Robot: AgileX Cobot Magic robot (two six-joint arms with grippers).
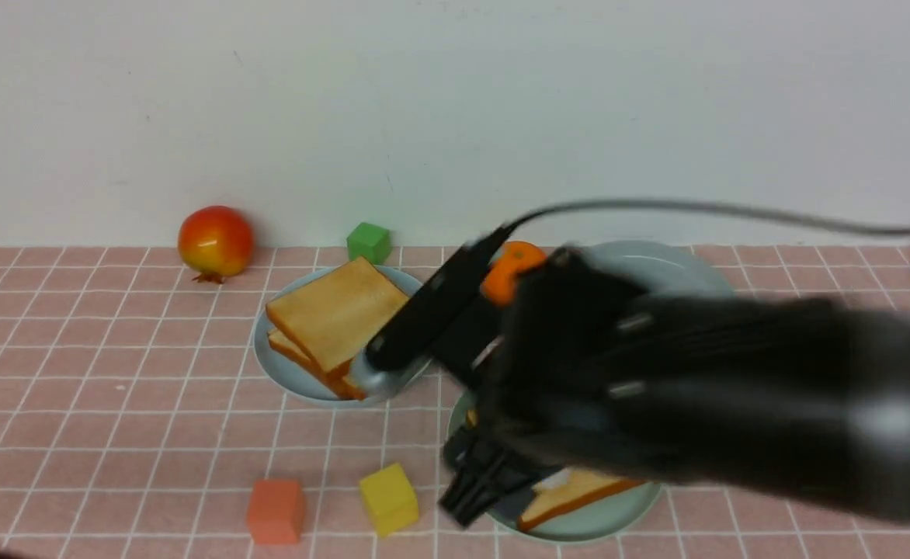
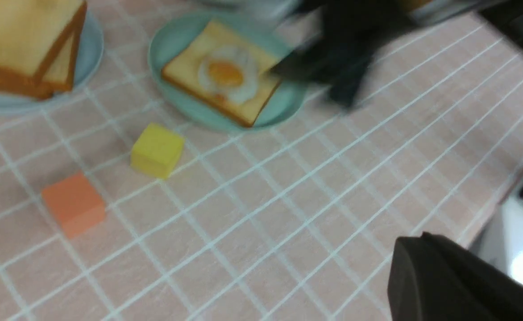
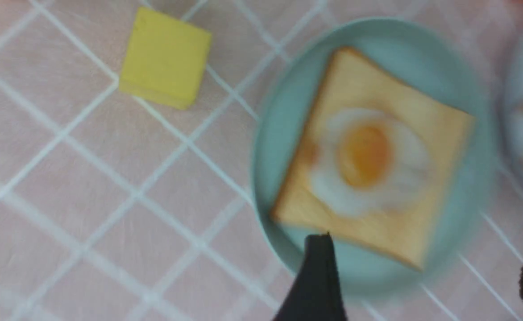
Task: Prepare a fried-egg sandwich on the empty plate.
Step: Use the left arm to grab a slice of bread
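**A:** While the right tool [image 3: 429, 240] hangs with jaws spread wide and nothing between them, the mint plate [image 3: 284, 111] sits right beneath it, one toast slice [image 3: 377, 89] on it, fried egg [image 3: 368, 160] on top.

**B:** And the left tool [image 2: 444, 276]?

**A:** Pinched shut, well away from that plate.

**B:** Needs a lid, I'd say: the toast stack [image 1: 335, 310] waits off to the right tool's left, on a blue-grey plate [image 1: 284, 373].

**A:** Looks light and stiff; pinch across a crust edge. That egg looks thin and slippery, so set down gently.
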